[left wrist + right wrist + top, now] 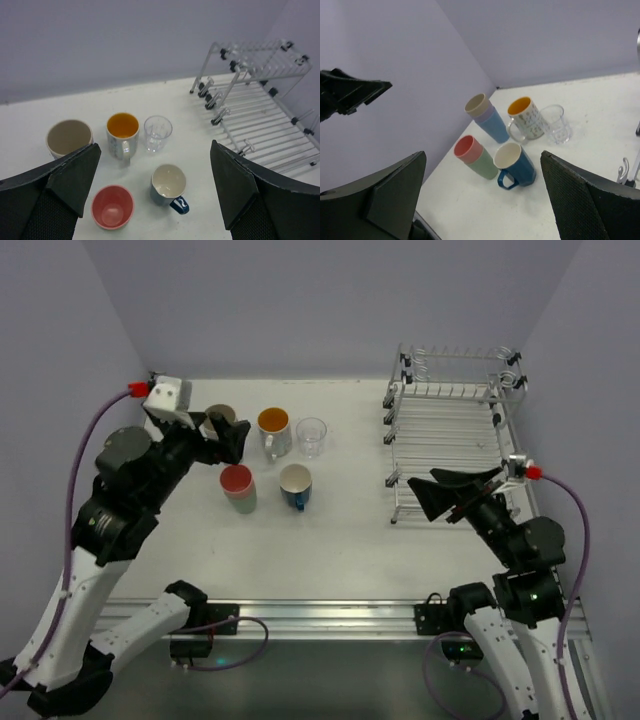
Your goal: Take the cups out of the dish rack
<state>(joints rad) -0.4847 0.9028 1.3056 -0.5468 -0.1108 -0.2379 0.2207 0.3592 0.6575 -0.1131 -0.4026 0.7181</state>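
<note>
Left of the silver wire dish rack [450, 430], glossy round cups [236, 480] stand clustered; both pairs of jaws gape open.

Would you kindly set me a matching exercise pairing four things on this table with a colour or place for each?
Things:
1. glass
2. blue mug
3. pink cup
4. rack

Descriptions:
a. nested in a green cup
b. pale inside
c. right side of the table
d. just right of the orange-inside mug

Pairs: 1-d, 2-b, 3-a, 4-c.
</note>
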